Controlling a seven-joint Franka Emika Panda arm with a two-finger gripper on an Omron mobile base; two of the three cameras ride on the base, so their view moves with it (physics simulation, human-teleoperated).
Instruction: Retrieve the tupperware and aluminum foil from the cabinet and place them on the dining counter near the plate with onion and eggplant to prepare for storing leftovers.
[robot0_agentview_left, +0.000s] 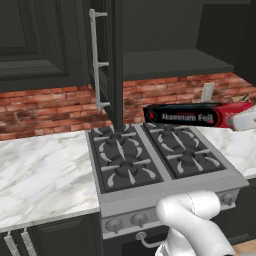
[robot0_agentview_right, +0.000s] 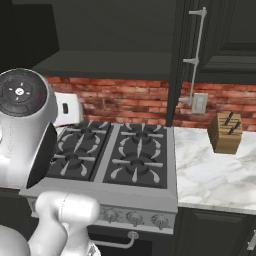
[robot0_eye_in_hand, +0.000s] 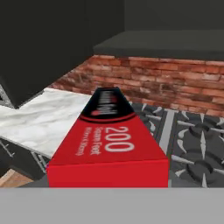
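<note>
The aluminum foil (robot0_agentview_left: 192, 116), a long black box with a red end, hangs level above the stove's rear right burners. My gripper (robot0_agentview_left: 239, 117) is shut on its red end at the right edge of the left base view. In the hand view the foil box (robot0_eye_in_hand: 107, 144) runs away from the camera, red end nearest, and hides my fingertips. The dark cabinet (robot0_agentview_left: 170, 62) above the stove stands open, its door (robot0_agentview_left: 116, 60) swung out toward me and its shelf (robot0_agentview_right: 100, 62) bare. The tupperware, dining counter, plate, onion and eggplant are out of view.
A gas stove (robot0_agentview_left: 155, 157) with black grates sits under the cabinet, with marble counter (robot0_agentview_left: 45, 172) on both sides. A wooden knife block (robot0_agentview_right: 226, 132) stands right of the stove. A red brick wall (robot0_agentview_left: 45, 107) backs the counter. My white arm (robot0_agentview_right: 25, 125) rises at the left.
</note>
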